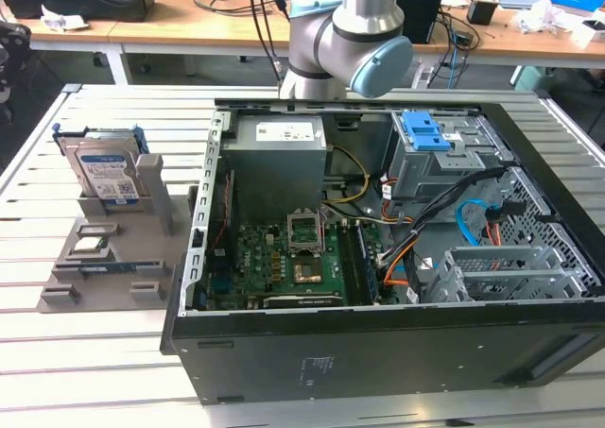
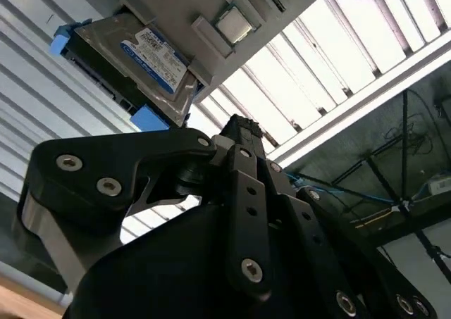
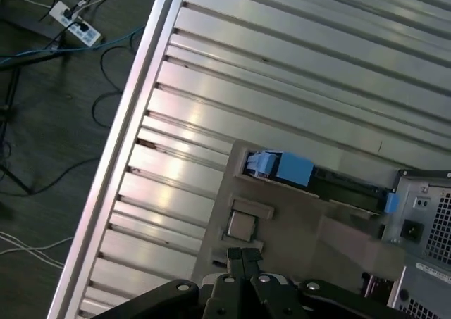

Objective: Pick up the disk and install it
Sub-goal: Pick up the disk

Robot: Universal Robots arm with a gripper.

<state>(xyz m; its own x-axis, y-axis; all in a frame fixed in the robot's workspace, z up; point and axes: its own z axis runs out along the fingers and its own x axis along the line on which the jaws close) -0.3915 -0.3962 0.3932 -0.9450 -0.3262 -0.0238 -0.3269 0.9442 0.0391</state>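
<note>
On the exterior view's left, the disk (image 1: pixel 106 171) stands on edge in its slot in the grey holder (image 1: pixel 156 211), well apart from the open computer case (image 1: pixel 397 371). So nothing is lifted and nothing is installed, while the arm (image 1: pixel 352 41) rises behind the case at the far side of the slatted table (image 1: pixel 85 381). Inside the case, the metal drive cage (image 1: pixel 510 272) holds no drive that I can make out. Over to the second wrist view: the gripper (image 2: pixel 239 125) has its jaws together with nothing between them. Its tip points toward the disk (image 2: pixel 144 55), label facing us, blue carrier frame showing at both ends, and there's a clear gap between tip and drive, no contact. Now the first wrist view: the gripper (image 3: pixel 244 253), jaws closed on nothing, sits over the holder (image 3: pixel 296 220). The disk (image 3: pixel 285 168) is seen edge-on beyond it, blue frame ends poking out. My read is that we're at the approach to the pick, with the grasp, the carry and the seating in the case all left to do
</note>
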